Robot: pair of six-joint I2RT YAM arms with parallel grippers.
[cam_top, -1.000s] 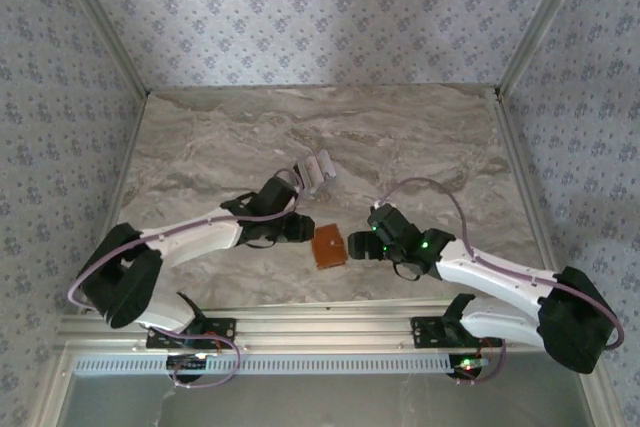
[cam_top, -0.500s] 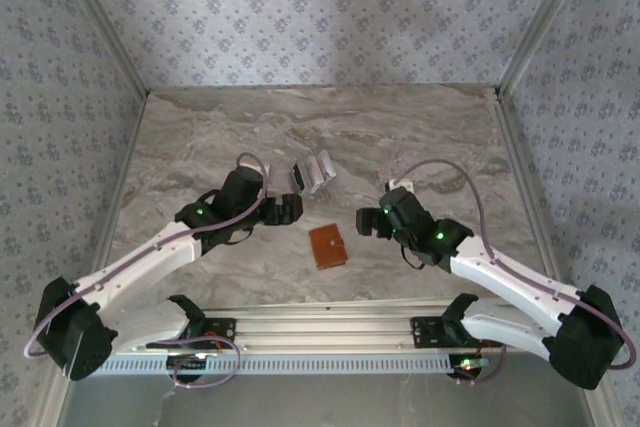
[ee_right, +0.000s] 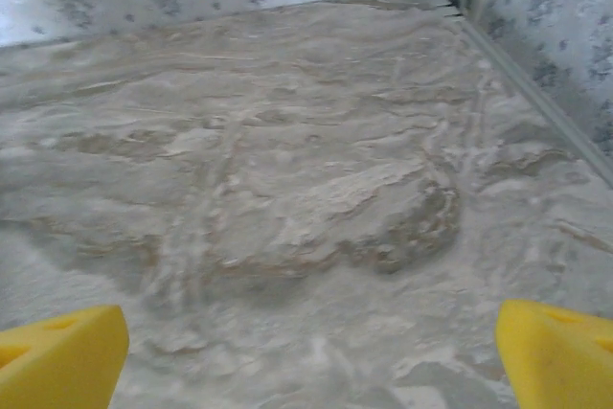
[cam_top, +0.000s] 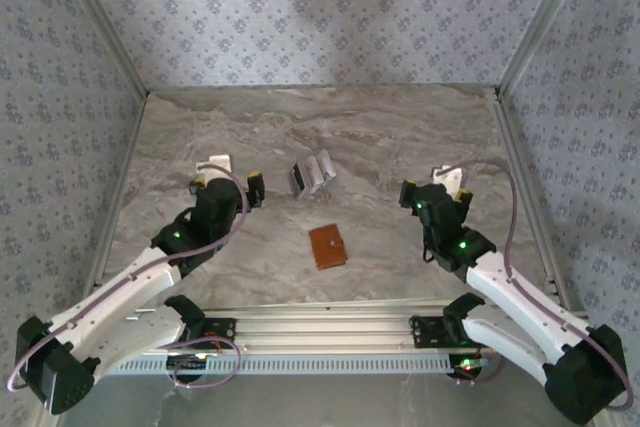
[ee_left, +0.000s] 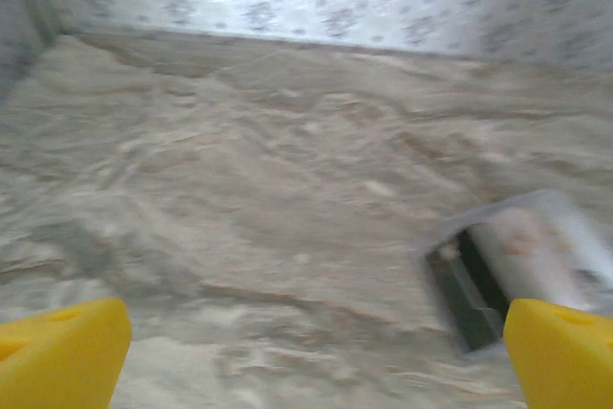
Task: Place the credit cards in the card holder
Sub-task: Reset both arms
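**Now: both grippers wide and empty, cards and holder loose on the table**

The left gripper [cam_top: 226, 182] has its jaws spread far apart with nothing between them. In the left wrist view its yellow fingertips [ee_left: 59, 353] sit at the two bottom corners, with bare marble between. The right gripper [cam_top: 435, 193] is spread just as wide and holds nothing. Its wrist view shows one yellow fingertip [ee_right: 57, 361] in each lower corner, above plain stone.

The credit cards [cam_top: 311, 174] lie in a small cluster near the middle of the table [cam_top: 400, 127], pale ones with a darker one at the left side. They are to the right of the left gripper and apart from it. The left wrist camera catches them, blurred, at its right edge.

The card holder [cam_top: 328, 246], tan-brown and flat, lies nearer the arm bases than the cards. It sits roughly between the two arms and touches neither. Both arms reach up from their bases at the near edge and angle inward.
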